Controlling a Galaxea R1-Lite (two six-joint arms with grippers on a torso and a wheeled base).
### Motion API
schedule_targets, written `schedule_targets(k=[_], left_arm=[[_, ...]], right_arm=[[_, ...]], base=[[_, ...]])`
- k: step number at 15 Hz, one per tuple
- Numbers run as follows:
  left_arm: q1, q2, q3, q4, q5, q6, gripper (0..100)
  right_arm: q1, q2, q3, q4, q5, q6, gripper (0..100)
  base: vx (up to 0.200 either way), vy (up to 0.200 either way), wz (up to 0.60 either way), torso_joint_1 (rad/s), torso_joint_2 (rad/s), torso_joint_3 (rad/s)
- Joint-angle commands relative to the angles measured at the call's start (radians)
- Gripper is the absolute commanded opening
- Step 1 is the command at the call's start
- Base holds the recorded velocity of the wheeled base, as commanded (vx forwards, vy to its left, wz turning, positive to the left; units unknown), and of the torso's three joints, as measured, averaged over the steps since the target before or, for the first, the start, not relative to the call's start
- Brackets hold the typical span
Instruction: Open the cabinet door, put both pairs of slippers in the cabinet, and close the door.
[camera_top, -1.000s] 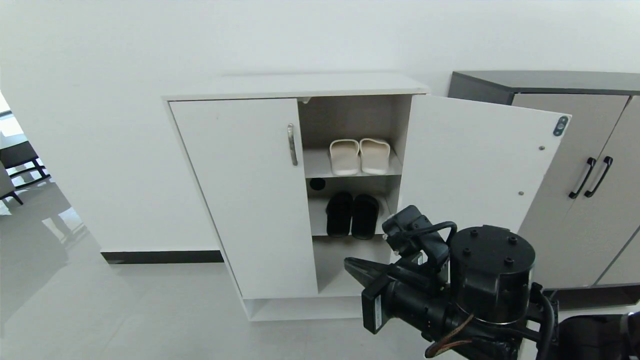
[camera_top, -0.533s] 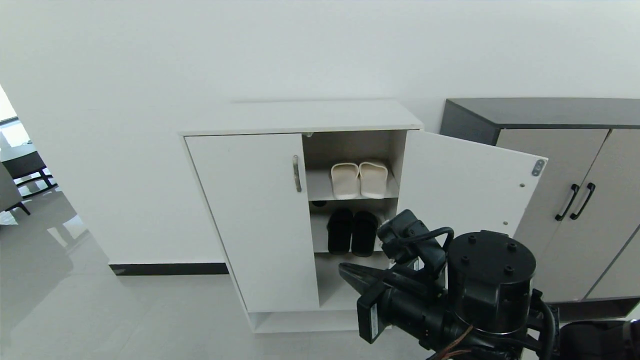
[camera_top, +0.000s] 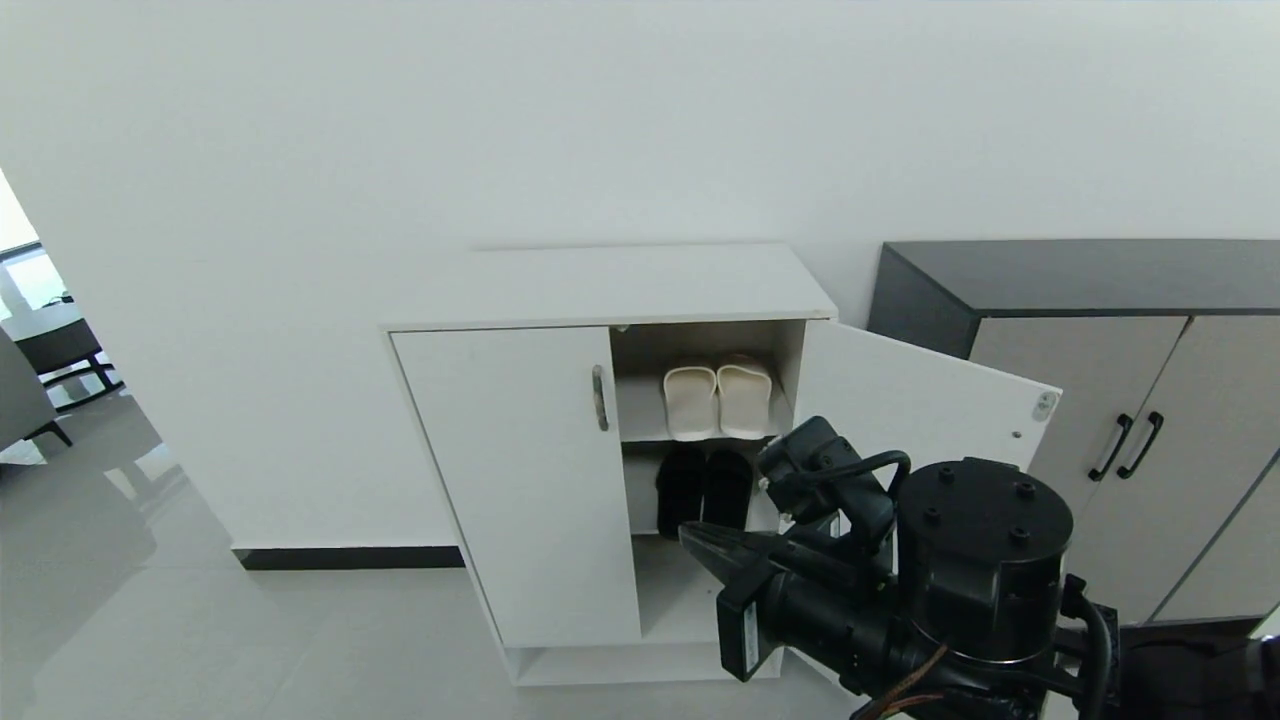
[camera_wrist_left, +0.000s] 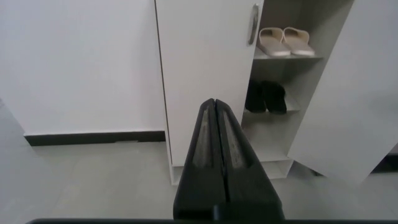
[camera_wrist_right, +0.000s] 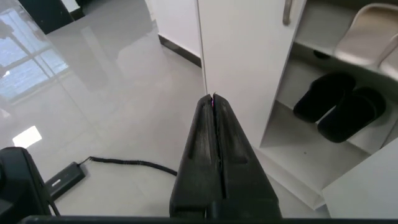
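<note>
Inside the cabinet (camera_top: 620, 285) you have the white slippers (camera_top: 717, 400) on the upper shelf and the black slippers (camera_top: 703, 488) on the shelf below. Its right door (camera_top: 905, 400) stands open. Your right tool (camera_top: 697, 535), pressed closed and empty, hangs before the opening, lower than the black pair and apart from it. Your left tool (camera_wrist_left: 214, 107) is likewise closed on nothing.
</note>
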Motion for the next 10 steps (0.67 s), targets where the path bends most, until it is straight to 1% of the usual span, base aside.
schedule_targets(k=[1,6,10], left_arm=[[0.001,0.001,0.000,0.000,0.000,-0.001,0],[0.001,0.001,0.000,0.000,0.000,-0.001,0],[0.001,0.001,0.000,0.000,0.000,-0.001,0]], right_arm=[[0.001,0.003,0.000,0.000,0.000,0.000,0],[0.002,0.004,0.001,0.000,0.000,-0.011,0],[0.002,0.006,0.003,0.000,0.000,-0.011,0]], base=[[0.000,0.000,0.00,0.222,-0.51,-0.286],[0.000,0.000,0.00,0.234,-0.53,-0.290],[0.000,0.000,0.00,0.274,-0.57,-0.308]])
